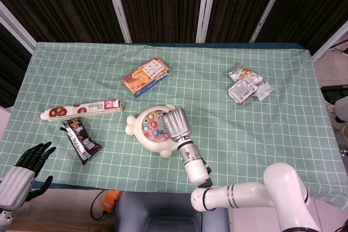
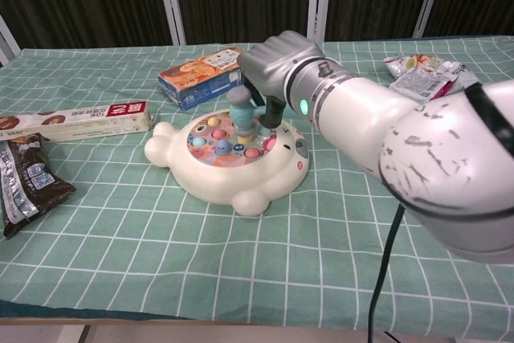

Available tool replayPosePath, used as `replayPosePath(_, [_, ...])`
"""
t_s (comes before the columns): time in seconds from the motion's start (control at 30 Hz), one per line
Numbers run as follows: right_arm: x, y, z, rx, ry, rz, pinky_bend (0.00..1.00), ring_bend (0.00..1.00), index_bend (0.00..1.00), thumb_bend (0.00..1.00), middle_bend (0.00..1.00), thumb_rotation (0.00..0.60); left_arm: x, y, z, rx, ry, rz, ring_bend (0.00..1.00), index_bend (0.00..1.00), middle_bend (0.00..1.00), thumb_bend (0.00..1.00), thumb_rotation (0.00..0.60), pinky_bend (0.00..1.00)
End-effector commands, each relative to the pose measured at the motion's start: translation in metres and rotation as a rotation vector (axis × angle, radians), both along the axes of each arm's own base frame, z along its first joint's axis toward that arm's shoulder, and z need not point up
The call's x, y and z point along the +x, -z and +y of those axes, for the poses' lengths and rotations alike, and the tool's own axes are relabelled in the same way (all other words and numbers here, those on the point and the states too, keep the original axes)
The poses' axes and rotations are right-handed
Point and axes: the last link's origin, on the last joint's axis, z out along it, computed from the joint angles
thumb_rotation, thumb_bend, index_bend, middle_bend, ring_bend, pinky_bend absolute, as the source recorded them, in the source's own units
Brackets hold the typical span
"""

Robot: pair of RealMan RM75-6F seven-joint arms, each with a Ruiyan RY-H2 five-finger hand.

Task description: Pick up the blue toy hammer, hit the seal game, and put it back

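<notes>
The white seal game [image 1: 147, 134] [image 2: 210, 174] lies near the table's front middle, with coloured pegs on its top. My right hand [image 1: 175, 124] [image 2: 277, 66] hovers over its right side and grips the blue toy hammer [image 2: 240, 112]. The hammer's head points down at the pegs, close to or touching them. In the head view the hand hides most of the hammer. My left hand [image 1: 30, 162] hangs beyond the table's front left corner, fingers spread, holding nothing.
An orange biscuit box [image 1: 145, 76] [image 2: 199, 75] lies behind the game. A long red-and-white box [image 1: 81, 109] [image 2: 76, 120] and a dark snack packet [image 1: 80, 140] [image 2: 22, 184] lie to the left. Snack bags [image 1: 247, 87] [image 2: 426, 74] are at the far right.
</notes>
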Motion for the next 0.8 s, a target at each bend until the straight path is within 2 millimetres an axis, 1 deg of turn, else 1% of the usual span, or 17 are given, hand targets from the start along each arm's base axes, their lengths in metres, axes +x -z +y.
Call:
replayPosePath(0.03, [0.0,-0.007,-0.002,-0.019,0.001,-0.015,0.8,0.75,1.0,0.58,0.71,0.6,0.0,0.0,0.0,0.0,0.001,0.001,0.02,0.0,0.02,0.41,0.6,0.13])
replayPosePath(0.2, [-0.004,-0.017,-0.006,-0.042,0.013,-0.018,0.8,0.75,1.0,0.57,0.71,0.6,0.001,0.001,0.0,-0.002,0.001,0.004,0.02,0.0,0.02,0.41,0.6,0.13])
replayPosePath(0.4, [-0.009,-0.019,-0.01,-0.045,0.025,-0.014,0.8,0.75,1.0,0.57,0.71,0.6,0.001,0.002,0.0,-0.003,0.0,0.006,0.02,0.0,0.02,0.41,0.6,0.13])
replayPosePath(0.57, [-0.019,-0.01,-0.014,-0.033,0.037,0.015,0.8,0.75,1.0,0.57,0.71,0.6,0.0,0.002,0.001,-0.002,-0.003,0.004,0.02,0.0,0.02,0.41,0.6,0.13])
replayPosePath(0.8, [-0.025,-0.003,-0.016,-0.028,0.048,0.036,0.8,0.75,1.0,0.58,0.71,0.6,0.0,0.001,0.001,-0.001,-0.003,0.001,0.02,0.0,0.02,0.41,0.6,0.13])
